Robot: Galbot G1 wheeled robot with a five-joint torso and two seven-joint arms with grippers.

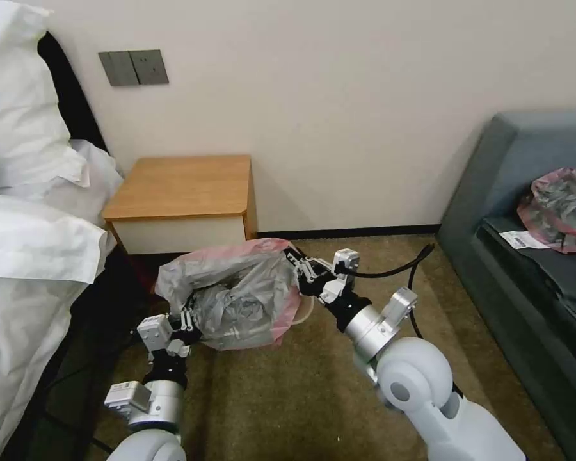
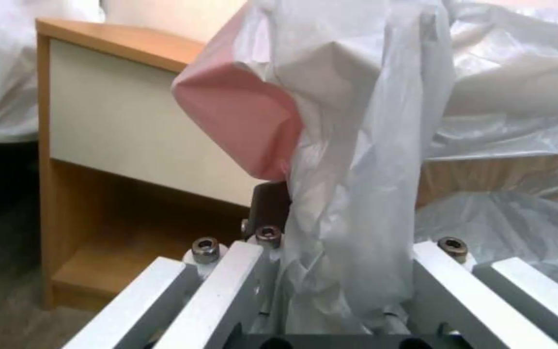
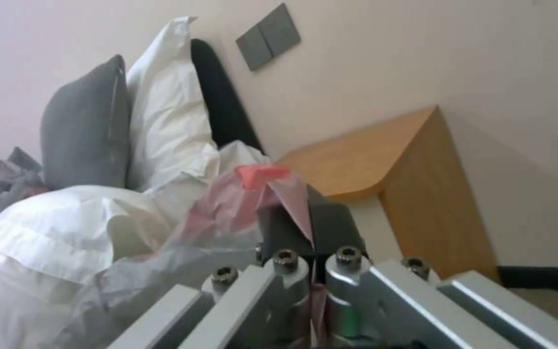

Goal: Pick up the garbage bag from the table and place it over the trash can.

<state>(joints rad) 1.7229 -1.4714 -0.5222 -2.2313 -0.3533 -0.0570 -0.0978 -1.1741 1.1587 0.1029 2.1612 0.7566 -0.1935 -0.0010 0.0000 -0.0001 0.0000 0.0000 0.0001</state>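
Observation:
The garbage bag [image 1: 237, 294], wrinkly grey plastic with a pink-red rim, hangs spread open between my two grippers, low over the carpet in front of the table [image 1: 179, 186]. My left gripper [image 1: 187, 318] is shut on the bag's near-left edge; the left wrist view shows the plastic [image 2: 350, 184] bunched between its fingers [image 2: 269, 203]. My right gripper [image 1: 296, 261] is shut on the pink rim [image 3: 279, 194] at the bag's far-right side. The trash can is hidden under the bag. A pale curved strip [image 1: 307, 308] peeks out by the bag's right side; I cannot tell what it is.
White bedding [image 1: 25, 256] and pillows crowd the left. A grey sofa [image 1: 531, 256] stands on the right with a second grey-and-pink bag [image 1: 560, 208] and a paper label [image 1: 523, 239] on it. Brown carpet [image 1: 288, 397] lies open between them. A black cable [image 1: 390, 272] trails from the right wrist.

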